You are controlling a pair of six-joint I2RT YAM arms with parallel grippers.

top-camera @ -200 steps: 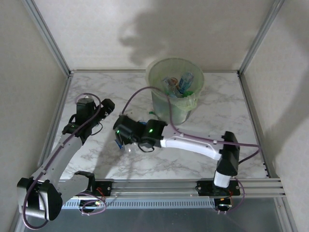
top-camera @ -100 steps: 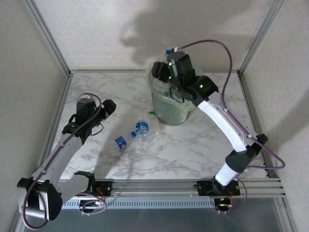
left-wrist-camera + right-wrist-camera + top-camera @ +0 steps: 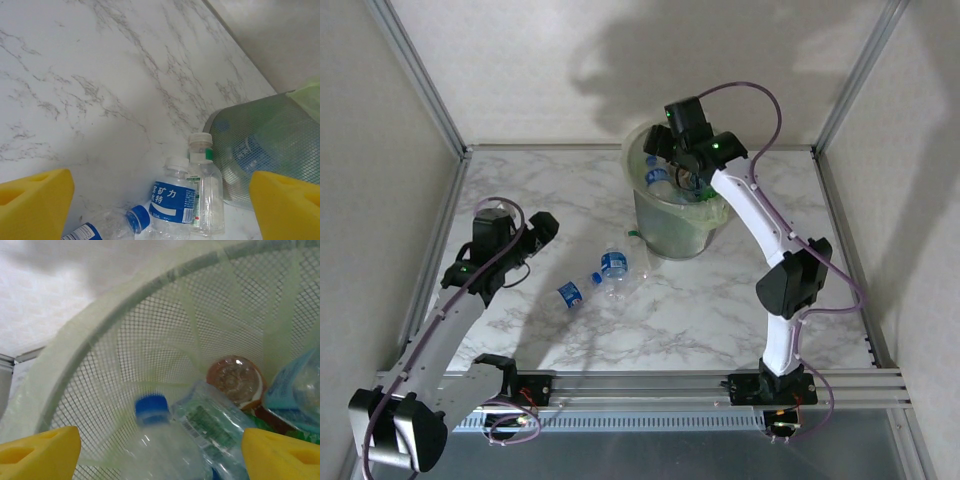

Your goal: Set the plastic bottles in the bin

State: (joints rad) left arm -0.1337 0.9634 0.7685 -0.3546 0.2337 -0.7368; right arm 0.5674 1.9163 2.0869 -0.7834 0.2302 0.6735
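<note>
Plastic bottles (image 3: 612,266), small and clear with blue labels, lie in a loose cluster of three on the white marbled bench (image 3: 740,300). They are at about 7 o'clock from the large round pale-green mesh bin (image 3: 670,228), which stands at 12 o'clock on the bench. In the left wrist view one is a white-capped bottle with a blue label (image 3: 172,200). It touches a plainer clear white-capped bottle (image 3: 205,182) at its 3 o'clock, and a blue-capped bottle (image 3: 107,229) lies at its 8 o'clock. All three rest on their sides near the bin's foot and are not yet collected.

The right gripper (image 3: 658,152) hangs over the bin's mouth on the 10 o'clock side of the rim, reaching in so that anything let go lands inside rather than on the rim. Its jaws stand wide apart. A clear blue-capped bottle (image 3: 160,440) sits below them with a gap on each side, so I judge it released, not gripped. It lies on other bottles in the bin, among them an orange-brown one (image 3: 232,380).

The left gripper (image 3: 544,225) hovers at 9 o'clock from the cluster, jaws spread and empty, aimed at the three bottles. That looks like a sensible pose for the next pick, and it is well apart from the other arm.
</note>
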